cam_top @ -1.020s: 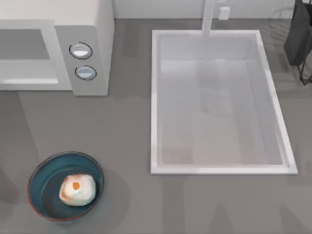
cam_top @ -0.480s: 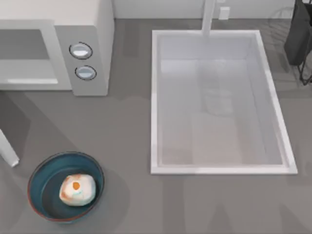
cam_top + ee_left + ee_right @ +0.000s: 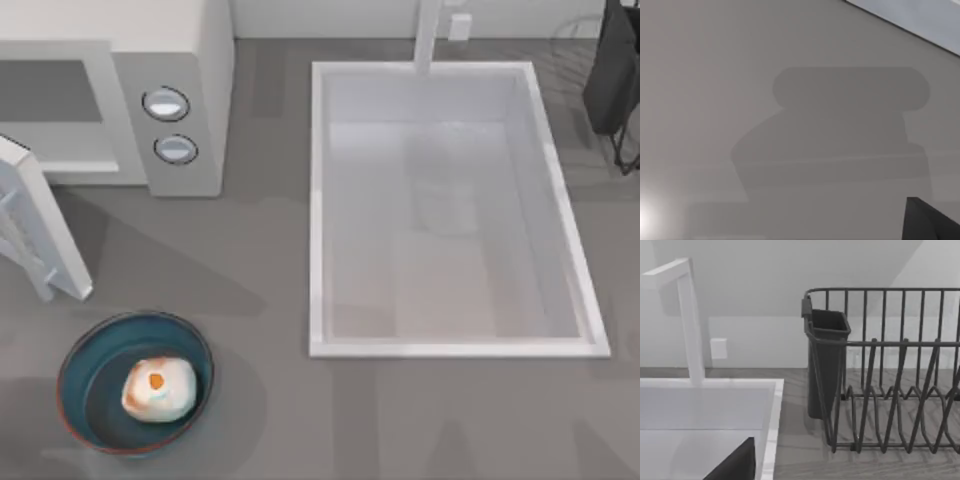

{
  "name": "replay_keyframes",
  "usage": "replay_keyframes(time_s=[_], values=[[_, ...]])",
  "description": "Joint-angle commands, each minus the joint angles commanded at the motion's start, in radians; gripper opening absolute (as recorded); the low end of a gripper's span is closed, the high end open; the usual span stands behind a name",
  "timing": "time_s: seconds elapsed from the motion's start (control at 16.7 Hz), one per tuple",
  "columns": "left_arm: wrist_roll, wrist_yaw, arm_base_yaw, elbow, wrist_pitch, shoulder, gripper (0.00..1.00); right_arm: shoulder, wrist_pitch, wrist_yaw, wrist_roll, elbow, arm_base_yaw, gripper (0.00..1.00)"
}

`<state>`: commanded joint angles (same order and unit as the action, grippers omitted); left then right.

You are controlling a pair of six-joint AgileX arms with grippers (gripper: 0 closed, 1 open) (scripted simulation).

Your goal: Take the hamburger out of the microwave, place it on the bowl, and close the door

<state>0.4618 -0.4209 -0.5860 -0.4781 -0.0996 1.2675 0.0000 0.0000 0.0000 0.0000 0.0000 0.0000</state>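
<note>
The hamburger (image 3: 158,388) sits inside the bowl (image 3: 80,362), on the surface in front of the microwave (image 3: 180,60). The door (image 3: 40,222) stands partly swung, angled between the bowl and the microwave's cavity. Whether either gripper is released or clenched, I cannot tell.

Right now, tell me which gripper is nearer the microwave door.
Left. The left gripper faces the door close up; the right gripper is far off across the sink, by the dish rack.
</note>
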Motion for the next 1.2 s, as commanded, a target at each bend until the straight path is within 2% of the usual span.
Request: replay_keyframes(time_s=[0.3, 0.42, 0.54, 0.9, 1.02, 1.2], values=[[-0.01, 0.004, 0.006, 0.006, 0.001, -0.004, 0.0, 0.0, 0.0, 0.0, 0.0, 0.0, 0.0, 1.0], [-0.041, 0.032, 0.042, 0.016, 0.003, -0.019, 0.0, 0.0, 0.0, 0.0, 0.0, 0.0, 0.0, 1.0], [-0.1, 0.084, 0.117, 0.034, 0.006, -0.048, 0.0, 0.0, 0.0, 0.0, 0.0, 0.0, 0.0, 1.0], [-0.332, 0.287, 0.443, 0.11, 0.019, -0.17, 0.0, 0.0, 0.0, 0.0, 0.0, 0.0, 0.0, 1.0], [-0.384, 0.334, 0.499, 0.128, 0.022, -0.199, 0.0, 0.0, 0.0, 0.0, 0.0, 0.0, 0.0, 1.0], [-0.398, 0.347, 0.513, 0.133, 0.023, -0.208, 0.0, 0.0, 0.0, 0.0, 0.0, 0.0, 0.0, 1.0]])
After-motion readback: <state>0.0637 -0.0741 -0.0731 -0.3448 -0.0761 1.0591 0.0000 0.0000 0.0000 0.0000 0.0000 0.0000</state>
